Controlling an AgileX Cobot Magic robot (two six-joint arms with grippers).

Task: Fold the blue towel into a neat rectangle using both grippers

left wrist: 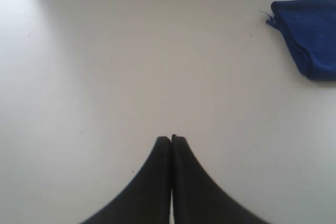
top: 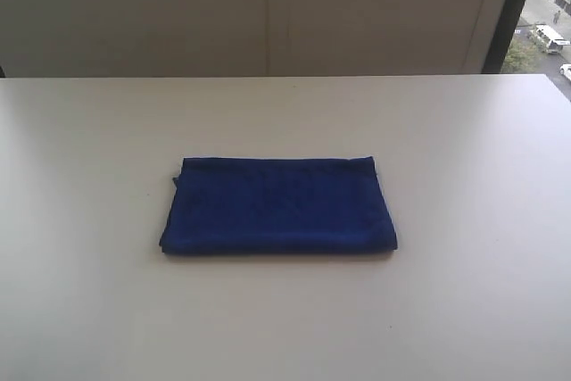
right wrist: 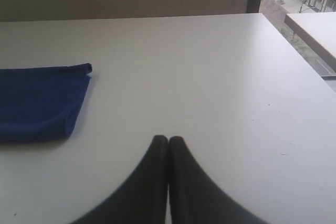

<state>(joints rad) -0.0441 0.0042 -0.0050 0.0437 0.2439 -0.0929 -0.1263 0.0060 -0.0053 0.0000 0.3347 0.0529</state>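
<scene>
While a pale wall (top: 134, 6) backs the white bench (top: 464, 292), the folded deep-blue fuzzy towel (top: 278, 205) lies flat, apart from the black left pincer (left wrist: 171, 139) and right pincer (right wrist: 168, 139), both pressed together.

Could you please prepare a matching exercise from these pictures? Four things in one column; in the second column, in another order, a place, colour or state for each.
Things:
1. blue towel
2. table
3. left gripper
4. street

Descriptions:
A. jaws shut, holding nothing
B. white, flat top
C. beyond the window, upper right of the exterior view
D. folded into a rectangle

Pairs: 1-D, 2-B, 3-A, 4-C
</scene>
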